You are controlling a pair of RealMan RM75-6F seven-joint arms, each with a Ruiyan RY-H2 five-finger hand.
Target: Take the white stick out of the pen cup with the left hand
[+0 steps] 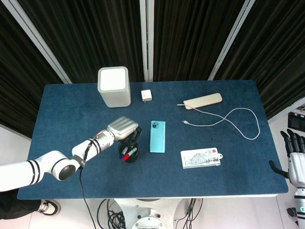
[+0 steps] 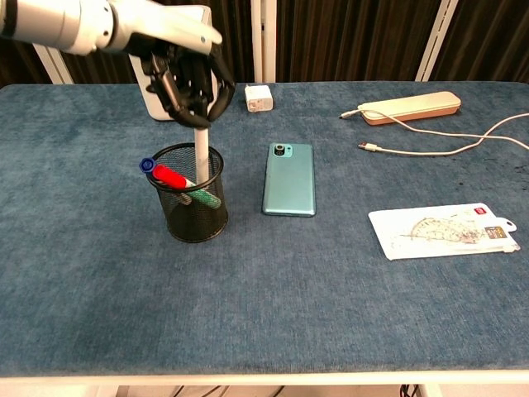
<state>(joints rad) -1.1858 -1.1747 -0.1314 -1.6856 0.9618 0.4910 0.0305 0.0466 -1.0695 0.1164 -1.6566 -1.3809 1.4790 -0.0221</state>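
Dark fingers of the left hand close around the top of the white stick, holding it upright with its lower end inside the black mesh pen cup; red, blue and green pens lean in the cup; a teal phone lies just beside; the right hand hangs off the table's edge, fingers apart, holding nothing.

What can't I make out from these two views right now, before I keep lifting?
- Thin white stick: its top is hidden inside the left hand in the chest view; the head view hides it under the hand.
- Black mesh pen cup: how far the stick's lower end still sits below the rim is hidden behind the mesh.
- Right hand: cut off by the head view's right edge; absent from the chest view.
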